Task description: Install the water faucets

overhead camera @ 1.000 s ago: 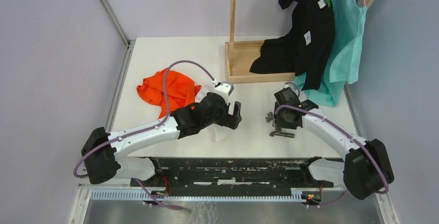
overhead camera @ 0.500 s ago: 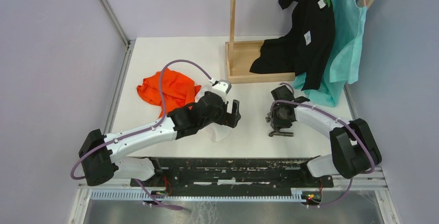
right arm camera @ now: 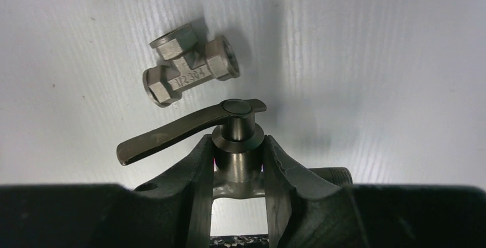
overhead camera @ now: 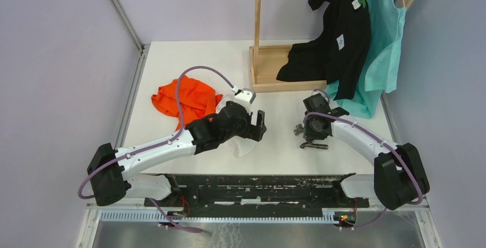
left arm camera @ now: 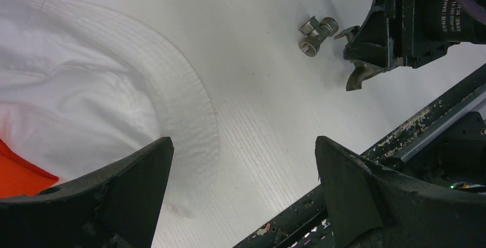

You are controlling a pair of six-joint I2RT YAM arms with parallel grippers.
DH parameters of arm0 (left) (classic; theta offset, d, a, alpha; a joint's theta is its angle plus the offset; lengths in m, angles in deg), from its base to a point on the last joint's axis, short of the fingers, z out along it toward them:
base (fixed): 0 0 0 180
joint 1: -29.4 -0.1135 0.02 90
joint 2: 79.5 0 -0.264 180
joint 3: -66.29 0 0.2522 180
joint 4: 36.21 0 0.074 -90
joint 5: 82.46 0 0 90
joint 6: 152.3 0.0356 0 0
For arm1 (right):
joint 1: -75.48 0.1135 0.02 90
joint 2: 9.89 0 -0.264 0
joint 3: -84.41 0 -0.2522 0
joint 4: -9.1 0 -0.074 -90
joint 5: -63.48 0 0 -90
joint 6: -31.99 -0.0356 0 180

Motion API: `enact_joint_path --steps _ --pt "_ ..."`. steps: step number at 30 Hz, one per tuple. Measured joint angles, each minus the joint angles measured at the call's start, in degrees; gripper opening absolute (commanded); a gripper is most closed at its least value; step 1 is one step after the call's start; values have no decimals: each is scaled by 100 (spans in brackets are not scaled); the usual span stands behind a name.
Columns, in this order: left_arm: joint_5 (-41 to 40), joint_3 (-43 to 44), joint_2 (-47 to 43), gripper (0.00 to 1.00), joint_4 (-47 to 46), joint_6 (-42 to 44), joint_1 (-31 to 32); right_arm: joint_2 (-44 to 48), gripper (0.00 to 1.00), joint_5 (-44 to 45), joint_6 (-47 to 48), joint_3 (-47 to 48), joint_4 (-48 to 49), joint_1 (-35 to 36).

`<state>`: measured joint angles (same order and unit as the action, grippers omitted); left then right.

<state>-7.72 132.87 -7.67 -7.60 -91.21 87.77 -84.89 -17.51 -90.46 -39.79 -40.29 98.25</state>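
Tap: the tap (right arm camera: 235, 130) sits on the table (overhead camera: 189, 59) in front of my right arm. Its flat lever is on top, and one threaded end pokes out sideways under my finger.
Tee piece: the tee piece (right arm camera: 189, 65) lies just beside the tap, beyond the lever. I cannot tell whether the two touch.
Right claw: my right claw (right arm camera: 238, 150) grips the tap by the round neck under the lever, one finger pressed to each side.
Grip check: the neck is smooth, round metal, so I judge it can spin or slip between my fingers. I want it seated deep and square before I put any load on it.
Doing it well: lift straight up so the lever does not catch and drag the tee piece. Keep the threaded end level, and bring the two openings into line before turning.
Left claw: my left claw (left arm camera: 240, 145) is spread wide and holds nothing. It hangs over the brim of a white hat (left arm camera: 114, 87), well apart from the tap.
Helping hand: I judge the tee piece needs steadying for the threads to bite, and that job falls to the left claw.
Risk: a tilted start may cross the threads.
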Motion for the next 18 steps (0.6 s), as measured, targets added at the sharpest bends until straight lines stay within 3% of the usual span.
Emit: enact_joint_path --steps 4,9,13,16,18 --pt "-63 0 7 99 7 0 0 17 20 352 -66 94 -214 -101" --pt "-114 0 7 99 11 0 0 -24 20 382 -782 55 -348 -887" --pt "-118 0 7 99 13 0 0 7 35 352 -1674 -170 -256 -1274" --pt "-118 0 7 99 20 0 0 -2 55 352 -2358 -223 -247 -1298" --pt "-116 0 7 99 22 0 0 -48 62 304 -2798 -221 -138 -1300"
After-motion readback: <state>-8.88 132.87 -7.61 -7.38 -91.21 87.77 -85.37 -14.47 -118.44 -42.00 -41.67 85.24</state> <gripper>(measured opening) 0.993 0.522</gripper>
